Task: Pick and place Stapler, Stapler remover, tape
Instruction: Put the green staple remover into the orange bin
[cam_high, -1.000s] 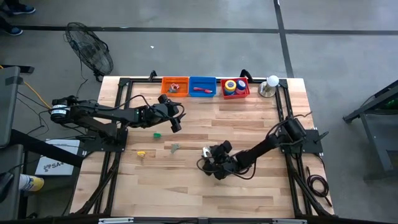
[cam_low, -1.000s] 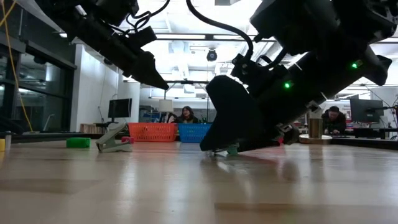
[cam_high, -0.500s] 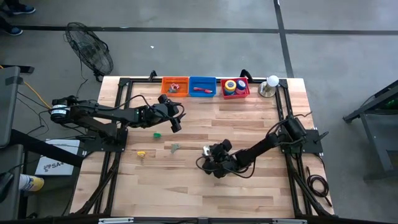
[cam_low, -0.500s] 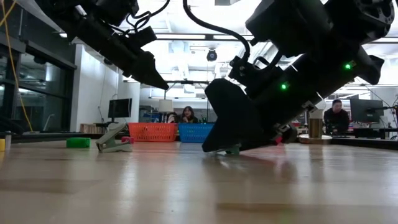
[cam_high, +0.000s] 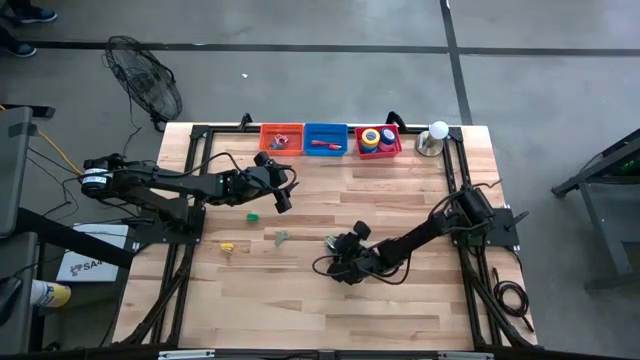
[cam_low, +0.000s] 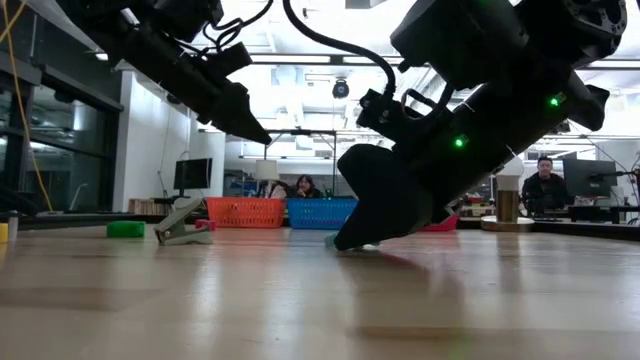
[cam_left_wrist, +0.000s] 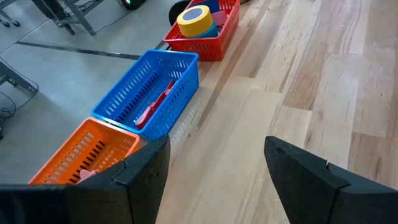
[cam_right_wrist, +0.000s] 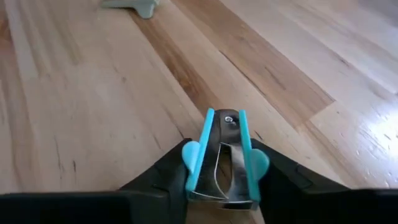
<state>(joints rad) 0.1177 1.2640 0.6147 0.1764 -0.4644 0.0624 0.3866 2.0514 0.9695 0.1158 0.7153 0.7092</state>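
I have bare wood all round my right gripper (cam_high: 337, 262) mid-table, well clear of every edge. Its fingers (cam_right_wrist: 158, 177) press both blue wings of the staple remover (cam_right_wrist: 224, 155), which lies on the boards between them. My left gripper (cam_high: 283, 197) hangs spread near three baskets: orange (cam_high: 281, 139), blue (cam_high: 325, 139), red (cam_high: 379, 141).

Stapler remover (cam_right_wrist: 225, 155): light-blue plastic grips, metal claws, lying on the wooden tabletop mid-table, flanked by two dark fingers. Tape (cam_high: 371, 137): rolls stacked in the red basket at the far edge, yellow uppermost. A grey-green stapler (cam_high: 281, 237) is seen lying apart.
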